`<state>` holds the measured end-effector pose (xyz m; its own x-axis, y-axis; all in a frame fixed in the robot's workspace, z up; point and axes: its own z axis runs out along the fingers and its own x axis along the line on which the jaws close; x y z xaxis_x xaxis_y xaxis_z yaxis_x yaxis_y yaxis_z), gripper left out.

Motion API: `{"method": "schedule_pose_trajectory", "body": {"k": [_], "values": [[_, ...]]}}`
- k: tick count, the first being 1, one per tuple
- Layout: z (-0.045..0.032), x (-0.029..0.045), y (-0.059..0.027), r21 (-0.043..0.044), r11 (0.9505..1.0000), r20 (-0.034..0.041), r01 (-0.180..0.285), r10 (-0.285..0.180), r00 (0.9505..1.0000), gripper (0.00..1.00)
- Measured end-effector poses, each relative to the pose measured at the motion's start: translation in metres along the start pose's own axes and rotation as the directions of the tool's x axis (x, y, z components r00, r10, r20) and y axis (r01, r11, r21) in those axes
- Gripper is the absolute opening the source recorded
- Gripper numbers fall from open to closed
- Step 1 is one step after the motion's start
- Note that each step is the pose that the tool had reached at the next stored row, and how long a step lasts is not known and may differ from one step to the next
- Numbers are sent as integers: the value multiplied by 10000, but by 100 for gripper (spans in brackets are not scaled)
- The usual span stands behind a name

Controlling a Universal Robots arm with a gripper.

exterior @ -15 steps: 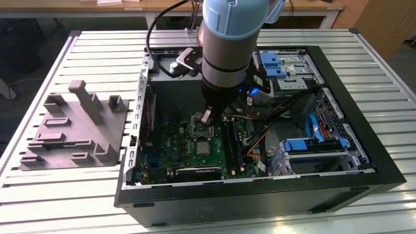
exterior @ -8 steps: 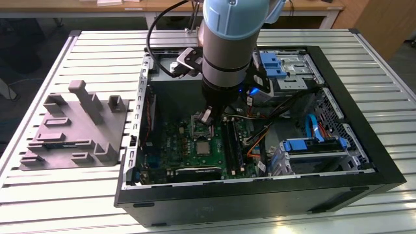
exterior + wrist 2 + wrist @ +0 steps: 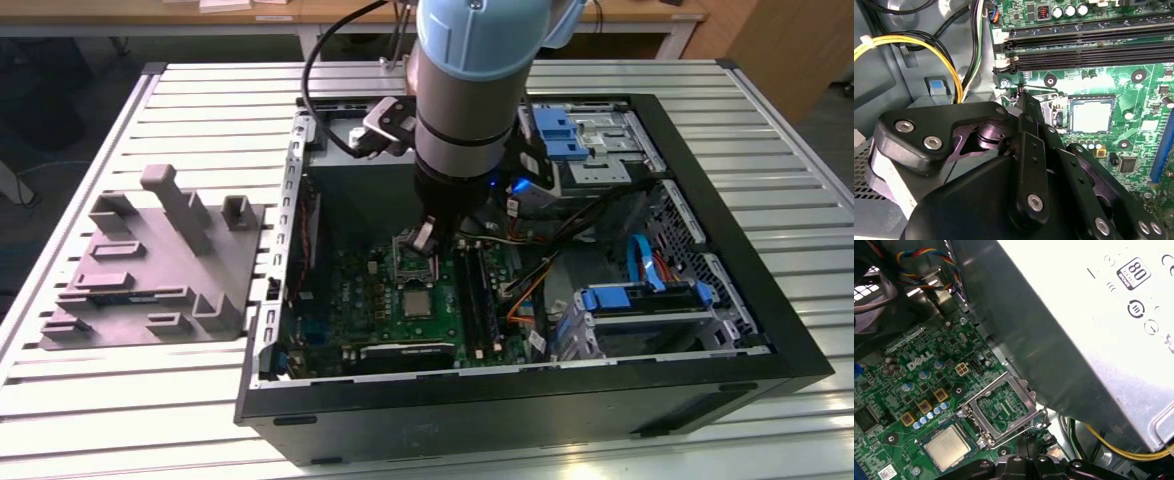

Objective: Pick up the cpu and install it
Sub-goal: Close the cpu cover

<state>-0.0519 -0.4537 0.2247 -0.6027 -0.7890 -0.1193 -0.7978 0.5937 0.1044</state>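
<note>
Reaching down into the open computer case (image 3: pixel 787 330), the arm is seen in the exterior view with its gripper (image 3: pixel 424 238) lowered just over the green circuit board (image 3: pixel 354 290). The case has been laid on its side on the slatted table (image 3: pixel 134 400), presumably so that the board faces upward and can be worked on from above. A grey moulded tray (image 3: pixel 147 270) with upright posts stands beside the case, toward the exterior view's left.

The cpu (image 3: pixel 947 449) is seen in both wrist views lying flat in its square socket on the board, its silvery top (image 3: pixel 1092 115) facing up. The socket's metal hold-down frame (image 3: pixel 1001 407) is swung open next to it, tilted up from the board, which is judged to be why the chip remains exposed and unclamped.

The gripper's narrow tip (image 3: pixel 1021 95) is placed at the edge of that open frame, just beside the socket and apart from the chip; nothing is carried between the fingers. The fingers appear drawn together into a single point, so the hand is judged to be clenched on nothing. A large grey metal box (image 3: pixel 1089 340) with a white label is seen close beside the frame in the first wrist view.
</note>
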Motion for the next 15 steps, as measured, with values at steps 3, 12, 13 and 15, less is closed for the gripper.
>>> {"method": "schedule_pose_trajectory", "body": {"k": [3,12,13,15], "values": [[16,-18,6,-12,10000,18,1,-1,10000,11],[35,-43,2,-52,10000,70,0,0,10000,11],[35,-43,2,-52,10000,69,1,-1,10000,11],[38,-44,-2,-65,10000,86,3,-2,10000,11]]}}
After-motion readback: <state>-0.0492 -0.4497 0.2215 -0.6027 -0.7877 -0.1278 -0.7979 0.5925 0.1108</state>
